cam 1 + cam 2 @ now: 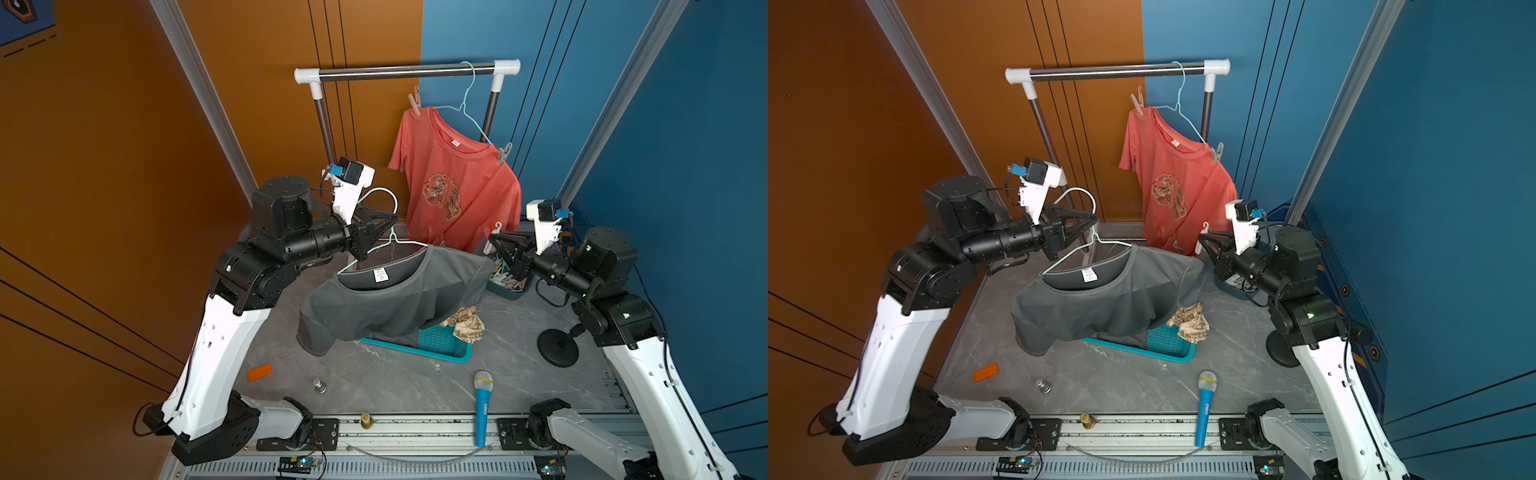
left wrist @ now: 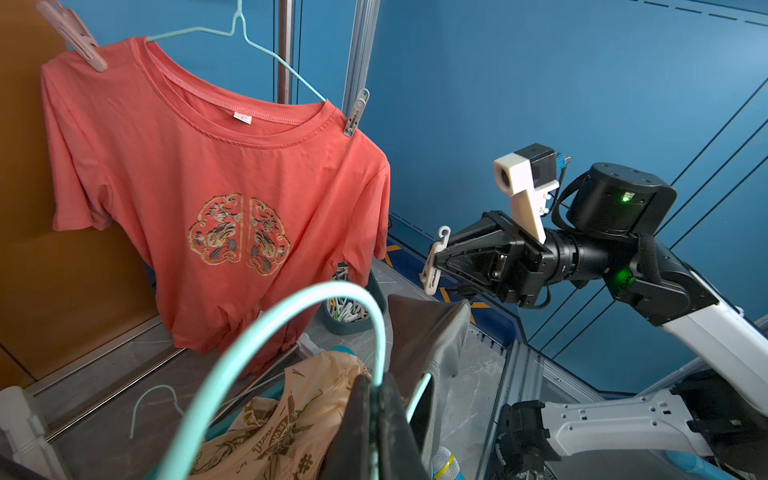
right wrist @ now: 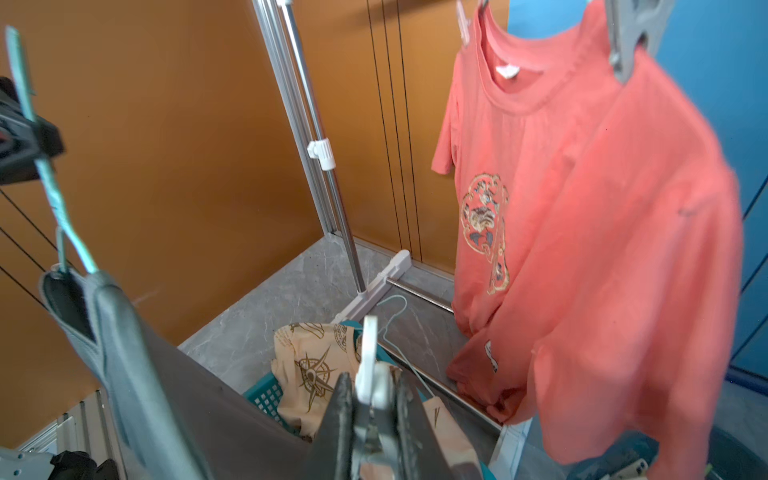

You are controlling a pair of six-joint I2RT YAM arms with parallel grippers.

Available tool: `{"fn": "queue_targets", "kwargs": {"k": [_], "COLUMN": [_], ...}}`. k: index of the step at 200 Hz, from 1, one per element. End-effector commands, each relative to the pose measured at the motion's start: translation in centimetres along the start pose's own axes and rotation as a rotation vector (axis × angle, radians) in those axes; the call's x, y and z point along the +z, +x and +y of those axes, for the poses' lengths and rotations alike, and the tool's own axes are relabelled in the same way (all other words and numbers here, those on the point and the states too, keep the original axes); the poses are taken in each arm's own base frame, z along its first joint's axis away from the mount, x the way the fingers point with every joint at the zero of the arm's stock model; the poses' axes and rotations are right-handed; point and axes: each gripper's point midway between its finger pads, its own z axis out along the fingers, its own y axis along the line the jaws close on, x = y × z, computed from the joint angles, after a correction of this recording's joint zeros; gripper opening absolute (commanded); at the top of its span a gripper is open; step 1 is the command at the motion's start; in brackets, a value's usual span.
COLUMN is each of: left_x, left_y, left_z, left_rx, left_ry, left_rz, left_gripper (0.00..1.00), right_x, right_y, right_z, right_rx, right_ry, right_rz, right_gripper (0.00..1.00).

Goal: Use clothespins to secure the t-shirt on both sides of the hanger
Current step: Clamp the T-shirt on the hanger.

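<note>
Clothespin [image 3: 368, 357] tail hidden between right fingers [image 3: 338, 419], grey t-shirt [image 3: 166, 374] cropped

Grey marble-look tabletop [image 1: 395, 382], teal basket [image 1: 440, 347] about mid-table. On the basket's left-arm side: an orange brick [image 1: 259, 372] and a little metal weight [image 1: 319, 386]. In front, a blue toy microphone [image 1: 483, 409]. On its right-arm side, a black stand base [image 1: 557, 347]. Further back that way, a tub [image 1: 505, 293] of clothespins [image 1: 513, 284].

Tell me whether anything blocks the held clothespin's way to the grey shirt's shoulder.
Nothing visible does. The white clothespin in the right gripper is close to the grey t-shirt at its nearest shoulder, with only open air between them.
</note>
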Motion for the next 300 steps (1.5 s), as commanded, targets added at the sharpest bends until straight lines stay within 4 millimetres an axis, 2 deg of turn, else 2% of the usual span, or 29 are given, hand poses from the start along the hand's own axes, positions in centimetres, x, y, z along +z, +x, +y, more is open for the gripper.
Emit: {"fn": "queue_targets", "kwargs": {"k": [1,39,92,152,219,300], "left_x": [-0.7,-0.7,-0.6,-0.9,-0.8,-1.3], "left_y": [-1.9,-1.9,-1.9,-2.1,-2.1,-3.3], "left_z": [-1.9,-2.1,-2.2,-2.4,-2.2,-2.3], "left_rx": [0.033,0.036,0.036,0.040,0.035,0.009], "left_ry": [0.089,0.103,0.108,0.111,0.112,0.149], "left_rz": [-0.057,-0.055,-0.054,-0.061,-0.063,-0.108], "left_gripper": [0.02,0.02,0.02,0.02,0.02,0.02], "right_x": [-1.2,-0.3,-0.3,-0.4,-1.3,-0.8], "right_y": [-4.6,-6.4,-5.2,-3.1,-2.0,1.3], "right_z": [3.3,5.4,7.8,8.1,9.1,8.6], "right_rx": [-0.050,-0.001,0.065,0.112,0.130,0.130], "right_ry": [-0.153,-0.318,-0.462,-0.486,-0.519,-0.500], "right_rz": [-0.150,-0.204,-0.191,-0.151,-0.127,-0.048], "right_gripper": [0.00,0.00,0.00,0.00,0.00,0.00]}}
